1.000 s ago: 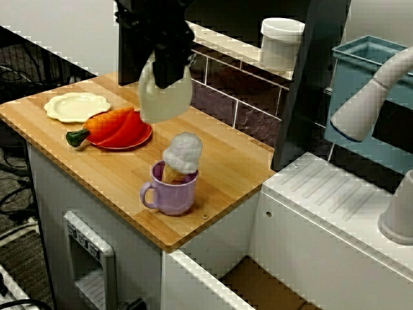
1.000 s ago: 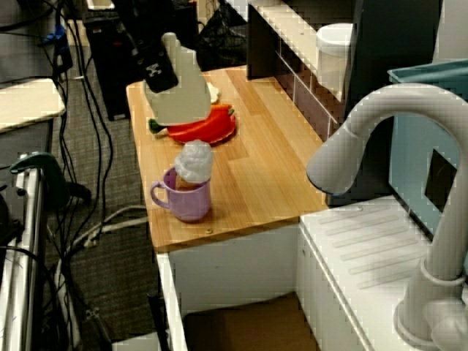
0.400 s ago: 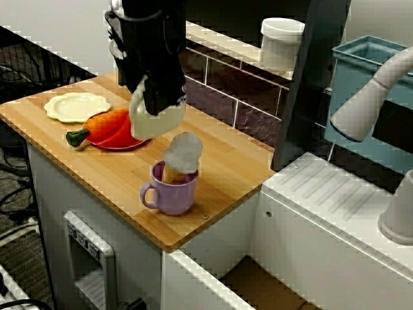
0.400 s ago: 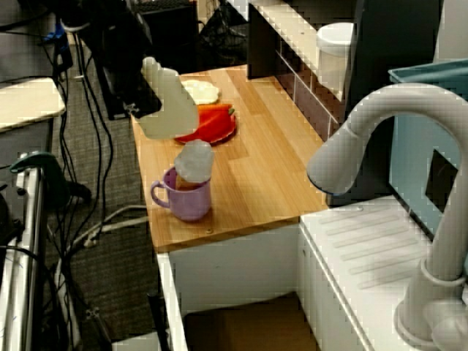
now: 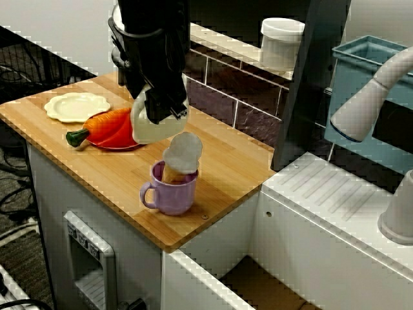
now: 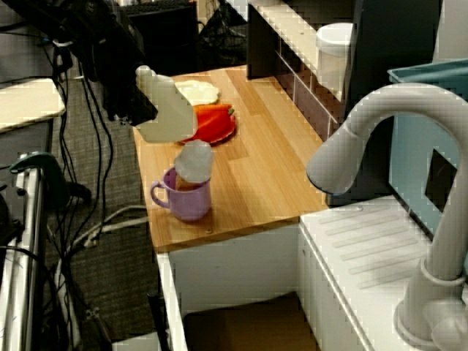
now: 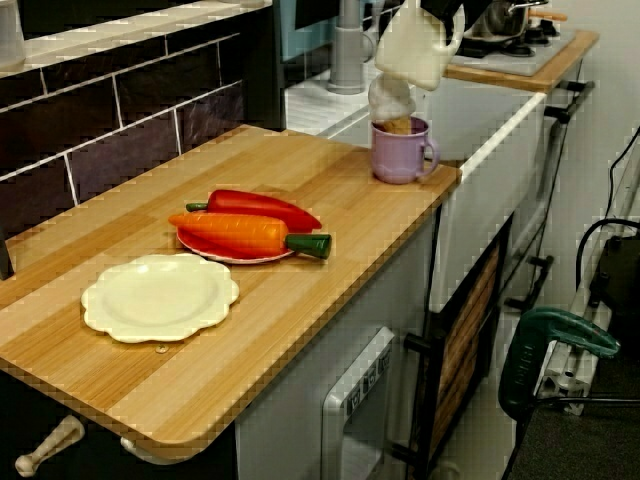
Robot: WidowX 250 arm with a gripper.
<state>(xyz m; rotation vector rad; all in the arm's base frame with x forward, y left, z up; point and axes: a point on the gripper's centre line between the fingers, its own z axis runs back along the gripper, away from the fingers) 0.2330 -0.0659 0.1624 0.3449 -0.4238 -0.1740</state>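
Note:
In the front view my black gripper is shut on a cream jug, held tilted in the air. The jug hangs just up and left of a purple mug with a toy ice-cream cone standing in it. In the side view the jug sits above the counter's near edge, with the gripper to its left and the mug below it. The view from the counter's far end shows the jug right above the mug.
A red plate holds a carrot and a red pepper left of the mug. A cream plate lies further left. A white canister stands on the back shelf. A sink faucet rises at the right.
The gripper has carried the jug down and toward the counter's front-left edge, tilting it more. Mug, ice-cream cone and plates have stayed put.

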